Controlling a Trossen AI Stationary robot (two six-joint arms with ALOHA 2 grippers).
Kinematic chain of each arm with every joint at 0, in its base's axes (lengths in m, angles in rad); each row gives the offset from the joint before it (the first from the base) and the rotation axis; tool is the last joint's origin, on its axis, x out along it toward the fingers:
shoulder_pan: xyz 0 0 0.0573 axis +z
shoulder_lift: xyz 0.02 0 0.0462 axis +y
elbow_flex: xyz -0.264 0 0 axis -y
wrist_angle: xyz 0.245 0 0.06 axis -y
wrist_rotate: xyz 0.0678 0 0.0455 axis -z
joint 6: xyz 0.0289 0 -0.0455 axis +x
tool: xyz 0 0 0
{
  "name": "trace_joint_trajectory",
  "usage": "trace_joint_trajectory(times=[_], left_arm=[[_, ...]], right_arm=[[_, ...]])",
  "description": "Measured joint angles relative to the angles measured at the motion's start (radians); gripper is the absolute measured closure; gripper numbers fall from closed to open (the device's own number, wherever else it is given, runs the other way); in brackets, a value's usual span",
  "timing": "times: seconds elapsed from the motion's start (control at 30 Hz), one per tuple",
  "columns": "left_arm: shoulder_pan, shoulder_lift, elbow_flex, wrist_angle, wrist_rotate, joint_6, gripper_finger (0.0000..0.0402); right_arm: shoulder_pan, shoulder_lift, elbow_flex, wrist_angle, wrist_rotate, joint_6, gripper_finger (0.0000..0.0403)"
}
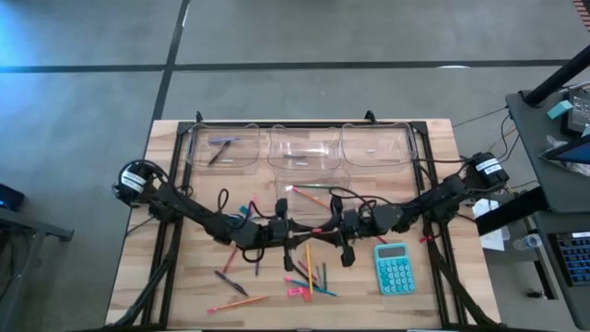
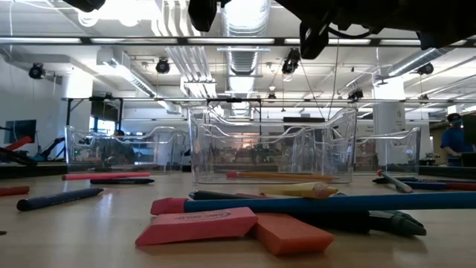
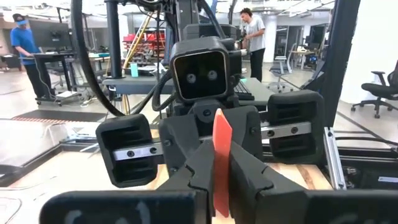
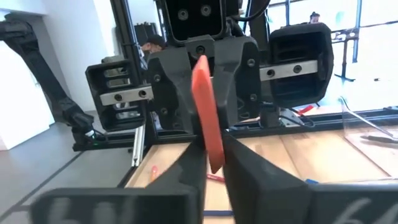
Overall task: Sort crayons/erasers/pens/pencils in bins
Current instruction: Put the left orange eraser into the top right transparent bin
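Wrist views show both claws pinching one red eraser (image 3: pixel 221 158).

Robotics lab/workshop w/ exposed ceiling ducts (image 2: pixel 245 18), track lights, workbenches, office chair (image 3: pixel 378 87), people at desks.

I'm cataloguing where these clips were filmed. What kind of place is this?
Probably a robotics lab or open workshop: exposed ceiling ducts overhead, a person standing at workbenches behind, and a wooden table on a black frame with clear bins.
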Motion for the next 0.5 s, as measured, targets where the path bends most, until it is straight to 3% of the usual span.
trace_joint_trajectory(times=[0.27, 0.4, 0.5], left_arm=[[-0.001, -0.07, 0.0, 0.0, -0.019, 0.029, 0.028], [-0.002, -0.128, -0.004, -0.048, -0.089, 0.055, 0.0213], [-0.002, -0.163, -0.009, -0.106, -0.135, 0.056, 0.0175]], right_arm=[[-0.023, -0.039, 0.0, -0.077, 0.042, -0.011, 0.0387], [-0.044, -0.131, -0.002, -0.262, 0.149, -0.032, 0.0388], [-0.081, -0.24, -0.002, -0.505, 0.272, -0.035, 0.0388]])
